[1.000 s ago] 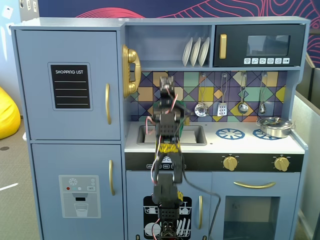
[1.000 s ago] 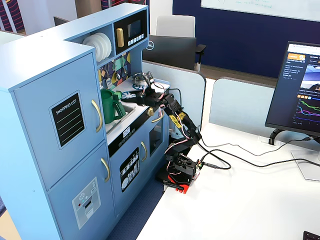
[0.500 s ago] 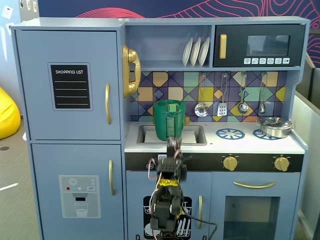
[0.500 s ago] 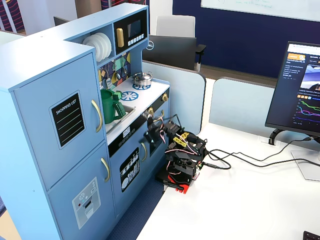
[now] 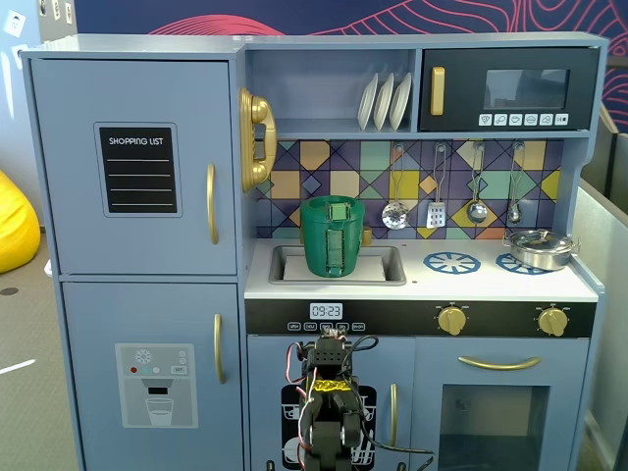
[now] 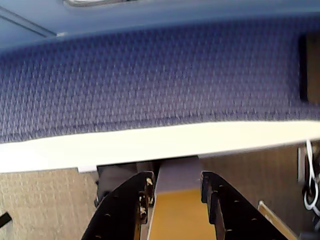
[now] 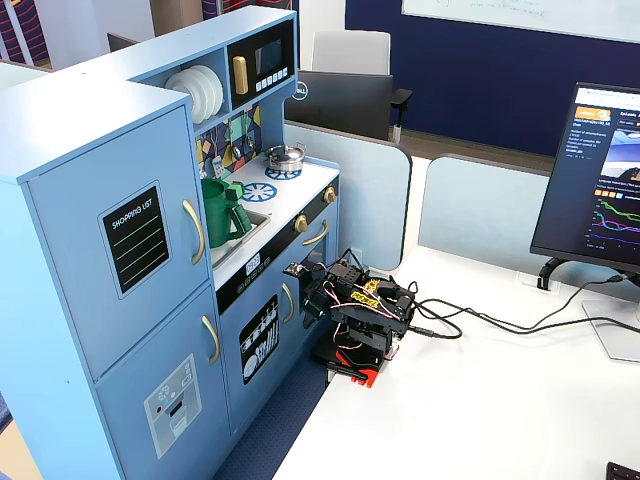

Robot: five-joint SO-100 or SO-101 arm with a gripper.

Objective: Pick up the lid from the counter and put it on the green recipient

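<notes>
A: What could go wrong from here?

B: The toy kitchen [image 5: 147,255] is large and the arm [image 7: 362,308] is folded low against its near front, well below the counter [image 5: 491,286]. A long upward reach is judged necessary, and the counter's near edge could be struck on the way.

A: And at the counter?

B: The green recipient [image 5: 332,240] is stood in the sink [image 5: 394,267], at the left of the worktop. Being tall, it could be tipped by a sideways nudge. The steel pot [image 5: 538,249] is set far right on a burner ring, well apart.

A: How is the recipient oriented?

B: It is upright, its long axis vertical, with the mouth upward. The ribbed strap is turned toward the near side.

A: The gripper?

B: In the wrist view the gripper [image 6: 175,181] is seen with its jaws parted and nothing held between them.

A: Where is the lid?

B: It cannot be made out on the counter in any view, so its facing cannot be told. A grasp could be mistimed if it is hidden behind the recipient.
</notes>
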